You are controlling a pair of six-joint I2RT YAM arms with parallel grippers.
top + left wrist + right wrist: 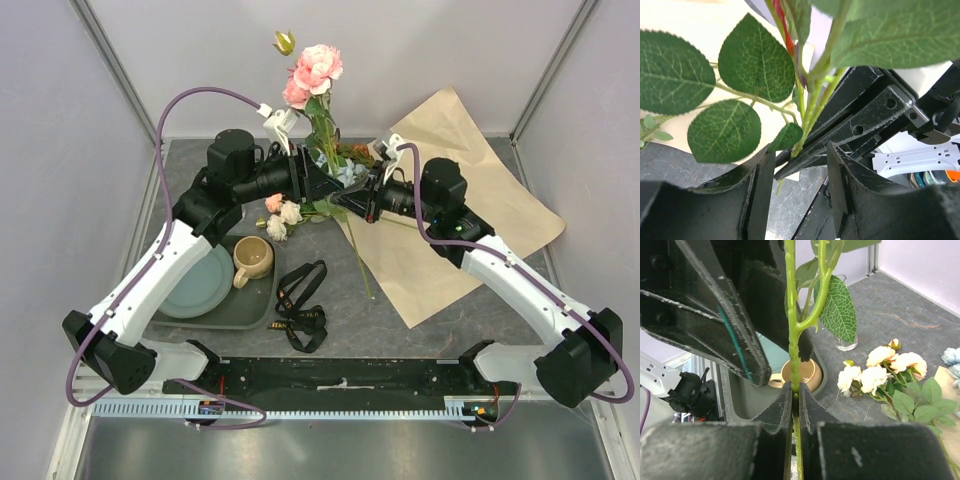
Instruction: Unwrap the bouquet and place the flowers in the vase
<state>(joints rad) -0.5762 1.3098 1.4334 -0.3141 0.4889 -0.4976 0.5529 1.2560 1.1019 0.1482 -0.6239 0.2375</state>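
My right tool (795,392) is closed on the thin, knobbly green stem (791,335) of the pink rose (317,68), held upright. My left tool (801,160) stands open around the same stem. The narrow clear glass vase (846,341) is on the worktop (900,315) at 9 o'clock from the right tool. I should lower the stem straight and slowly; the serrated leaves (839,310) may catch the rim.
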